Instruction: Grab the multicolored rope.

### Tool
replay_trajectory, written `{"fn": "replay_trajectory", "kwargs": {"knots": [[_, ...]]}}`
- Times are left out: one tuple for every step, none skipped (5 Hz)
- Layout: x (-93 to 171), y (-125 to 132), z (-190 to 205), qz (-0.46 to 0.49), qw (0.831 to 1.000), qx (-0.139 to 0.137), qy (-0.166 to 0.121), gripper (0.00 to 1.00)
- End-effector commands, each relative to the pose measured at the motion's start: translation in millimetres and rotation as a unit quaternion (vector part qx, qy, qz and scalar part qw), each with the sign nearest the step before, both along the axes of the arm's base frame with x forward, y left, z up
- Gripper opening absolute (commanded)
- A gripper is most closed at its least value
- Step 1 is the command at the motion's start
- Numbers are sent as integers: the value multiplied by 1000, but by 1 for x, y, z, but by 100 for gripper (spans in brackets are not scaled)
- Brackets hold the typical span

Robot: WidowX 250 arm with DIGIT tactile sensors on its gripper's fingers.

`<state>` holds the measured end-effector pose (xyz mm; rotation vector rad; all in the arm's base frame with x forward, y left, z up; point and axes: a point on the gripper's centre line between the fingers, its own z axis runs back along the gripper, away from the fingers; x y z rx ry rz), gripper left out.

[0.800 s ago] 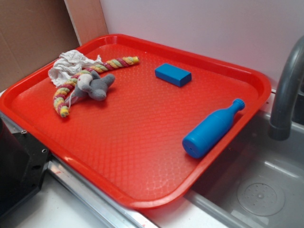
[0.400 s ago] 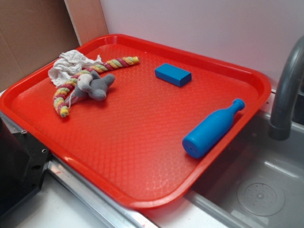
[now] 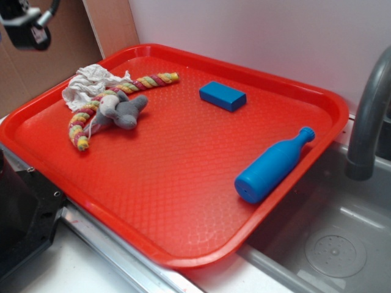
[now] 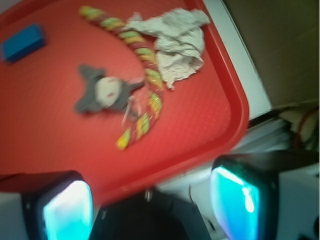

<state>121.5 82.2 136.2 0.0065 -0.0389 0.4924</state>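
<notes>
Fingers (image 4: pixel 68 210) apart; soft twisted rope (image 3: pixel 85 113).

Kitchen-style setup, steel sink (image 3: pixel 342 244), grey faucet (image 3: pixel 369 116), red tray (image 3: pixel 183 183)

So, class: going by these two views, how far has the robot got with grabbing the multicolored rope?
Done: nothing yet. The multicolored rope lies curved on the red tray, partly against the white rag and the grey plush mouse. In hand: the gripper is open and empty, high above the tray's edge in the wrist view. Left: move over the rope, descend, close on it and lift.
</notes>
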Motion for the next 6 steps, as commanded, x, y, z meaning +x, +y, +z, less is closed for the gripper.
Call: {"fn": "replay_trajectory", "kwargs": {"knots": [[20, 30, -75, 57, 998, 10, -11, 100], [-11, 27, -97, 32, 999, 13, 11, 100], [-30, 22, -105, 43, 998, 13, 47, 100], [-49, 18, -116, 37, 998, 11, 47, 100], [-61, 16, -98, 2, 1000, 23, 20, 100], [-75, 10, -55, -41, 998, 36, 25, 100]]}}
